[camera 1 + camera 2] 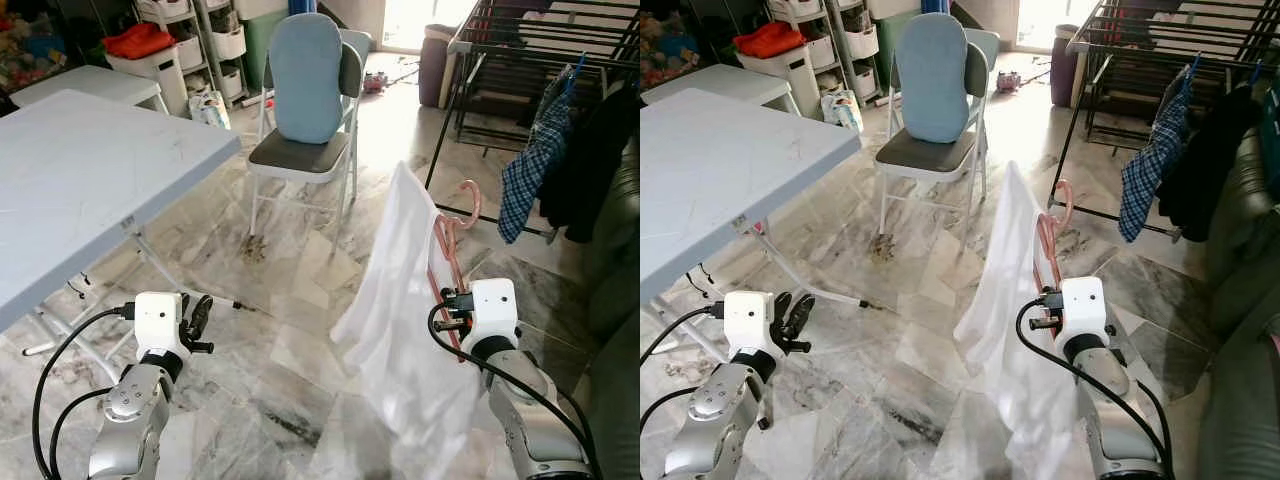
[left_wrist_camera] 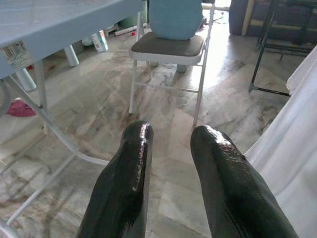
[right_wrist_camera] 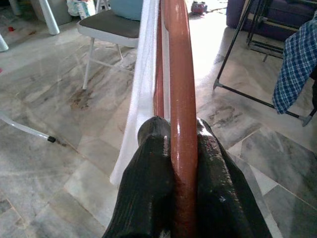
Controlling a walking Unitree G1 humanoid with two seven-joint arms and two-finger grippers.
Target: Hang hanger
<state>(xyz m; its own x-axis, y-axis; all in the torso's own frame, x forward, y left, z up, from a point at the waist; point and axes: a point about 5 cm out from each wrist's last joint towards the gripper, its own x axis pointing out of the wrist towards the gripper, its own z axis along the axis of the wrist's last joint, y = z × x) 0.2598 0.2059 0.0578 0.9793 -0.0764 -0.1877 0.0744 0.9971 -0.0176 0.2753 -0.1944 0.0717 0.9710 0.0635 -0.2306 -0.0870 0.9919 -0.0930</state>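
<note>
One hanger (image 1: 447,262), reddish-brown and draped with a white shirt (image 1: 395,320), stands nearly upright in the right gripper (image 3: 182,148), whose two black fingers are pressed onto its bar from both sides. Its long axis runs up from the gripper, with the hook (image 1: 466,203) at the top and curling toward the drying rack (image 1: 520,40), which stands ahead and to the robot's right, well apart from the hook. By my reading, the coming move is to carry the hook forward, rightward and up to one of the rack's bars, and the right arm is both the nearer one and the one holding the load. The left gripper (image 2: 171,148) hovers low near the edge of the grey table (image 1: 80,170), fingers spread with nothing between them. The head views show the hook and the rack's bars together; the right wrist view shows the pinch on the bar up close, with the rack's leg and a hanging checked shirt (image 3: 297,69) beyond.
</note>
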